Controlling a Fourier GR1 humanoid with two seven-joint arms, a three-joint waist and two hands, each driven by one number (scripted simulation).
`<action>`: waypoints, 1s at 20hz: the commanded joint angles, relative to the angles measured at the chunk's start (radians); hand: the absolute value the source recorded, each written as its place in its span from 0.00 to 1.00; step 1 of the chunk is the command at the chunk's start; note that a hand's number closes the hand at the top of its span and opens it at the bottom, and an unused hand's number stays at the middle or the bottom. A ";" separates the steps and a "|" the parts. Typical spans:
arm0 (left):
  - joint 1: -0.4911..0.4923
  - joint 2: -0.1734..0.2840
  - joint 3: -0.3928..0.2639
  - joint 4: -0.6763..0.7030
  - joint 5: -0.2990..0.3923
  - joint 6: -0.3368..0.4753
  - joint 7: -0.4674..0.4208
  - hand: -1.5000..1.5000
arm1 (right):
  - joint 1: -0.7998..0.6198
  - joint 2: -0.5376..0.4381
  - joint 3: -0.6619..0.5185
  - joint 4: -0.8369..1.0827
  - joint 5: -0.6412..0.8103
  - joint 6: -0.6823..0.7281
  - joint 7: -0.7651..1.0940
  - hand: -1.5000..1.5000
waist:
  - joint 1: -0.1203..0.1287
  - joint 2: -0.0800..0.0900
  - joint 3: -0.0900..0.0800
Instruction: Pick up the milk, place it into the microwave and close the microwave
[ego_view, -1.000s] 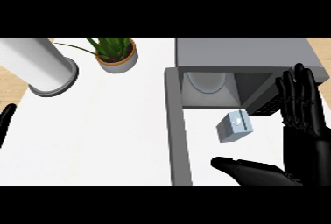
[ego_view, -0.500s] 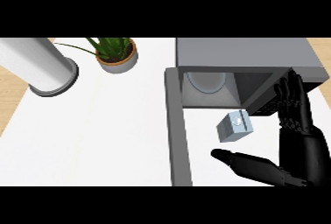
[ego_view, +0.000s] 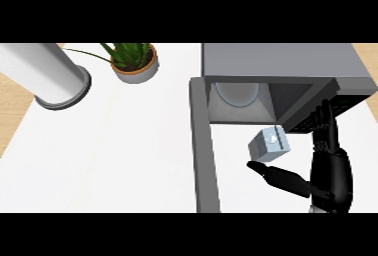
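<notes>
The milk (ego_view: 269, 145), a small pale blue-grey carton, stands on the white counter (ego_view: 111, 150) just in front of the microwave's open cavity. The grey microwave (ego_view: 280, 62) sits at the upper right, and its open door (ego_view: 205, 150) runs down the picture at the carton's left. My right hand (ego_view: 330, 170) is just right of the carton, seen edge-on, open, with straight fingers pointing at the microwave. Its thumb (ego_view: 277, 176) reaches left below the carton. I cannot tell whether the hand touches the milk. My left hand does not show.
A round glass plate (ego_view: 236, 93) lies inside the microwave. A potted green plant (ego_view: 136, 64) stands at the back, and a large grey-white cylinder (ego_view: 49, 79) rises at the back left. The counter's left edge borders wooden floor (ego_view: 11, 117).
My right hand has turned from palm-flat to edge-on and drawn in beside the milk, thumb sliding under it. My left hand, at the left edge one second ago, has left the view.
</notes>
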 joint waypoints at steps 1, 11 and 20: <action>0.056 -0.024 0.023 -0.143 0.135 0.000 0.030 0.00 | 0.020 0.007 -0.052 0.139 -0.033 -0.021 -0.124 0.00 | 0.001 0.000 0.001; 0.109 -0.014 0.088 -0.129 0.213 -0.059 0.016 0.00 | 0.056 -0.045 -0.169 0.438 -0.173 0.048 -0.384 0.00 | -0.002 0.000 0.001; 0.165 -0.029 0.119 -0.119 0.242 -0.129 -0.019 0.00 | -0.084 0.005 -0.194 0.846 -0.109 -0.024 -0.626 0.00 | 0.007 0.003 0.002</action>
